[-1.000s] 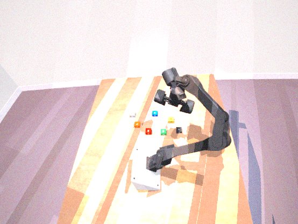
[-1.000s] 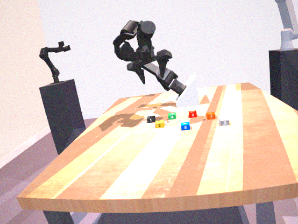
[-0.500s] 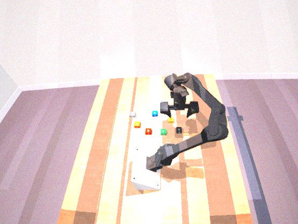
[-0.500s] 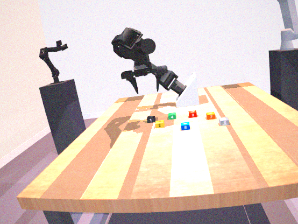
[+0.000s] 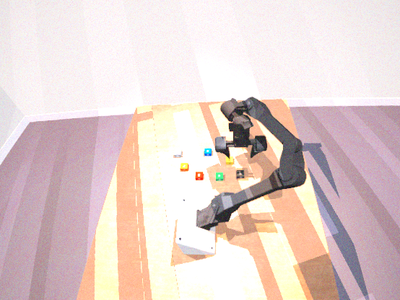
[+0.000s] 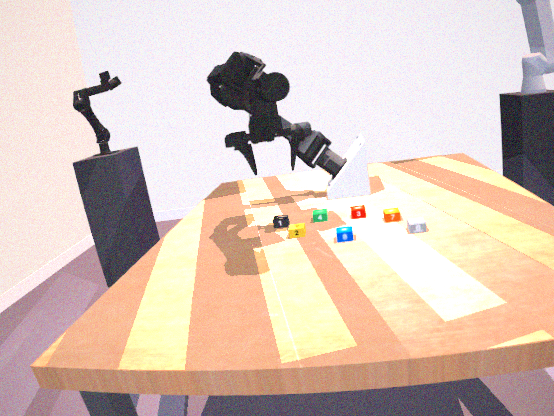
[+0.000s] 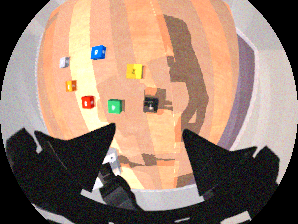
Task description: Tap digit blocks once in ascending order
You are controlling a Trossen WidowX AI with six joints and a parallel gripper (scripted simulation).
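Note:
My gripper [image 5: 240, 157] [image 6: 274, 171] [image 7: 149, 129] is open and empty, pointing down, high above the table near the black block. The black block [image 5: 240, 174] [image 6: 281, 221] [image 7: 150, 104] shows 1. The yellow block [image 5: 229, 161] [image 6: 297, 231] [image 7: 134, 71] shows 2. The red block [image 5: 199, 176] [image 6: 358, 212] [image 7: 88, 102] shows 3. The green block [image 5: 219, 177] [image 6: 320, 216] [image 7: 114, 106] shows 4. The orange block [image 5: 184, 166] [image 6: 392, 215] [image 7: 71, 86] shows 7. The digits on the blue block [image 5: 208, 152] [image 6: 344, 234] [image 7: 98, 52] and the pale grey block [image 5: 177, 154] [image 6: 417, 226] [image 7: 64, 62] are unclear.
The blocks stand apart on the striped wooden table [image 5: 126, 216] [image 6: 240, 320]. The arm's white base [image 5: 196, 239] [image 6: 350, 175] stands behind them in the exterior view. The arm's shadow falls beside the black block. Other arms stand on dark pedestals [image 6: 117, 210] [image 6: 525, 135] beyond the table.

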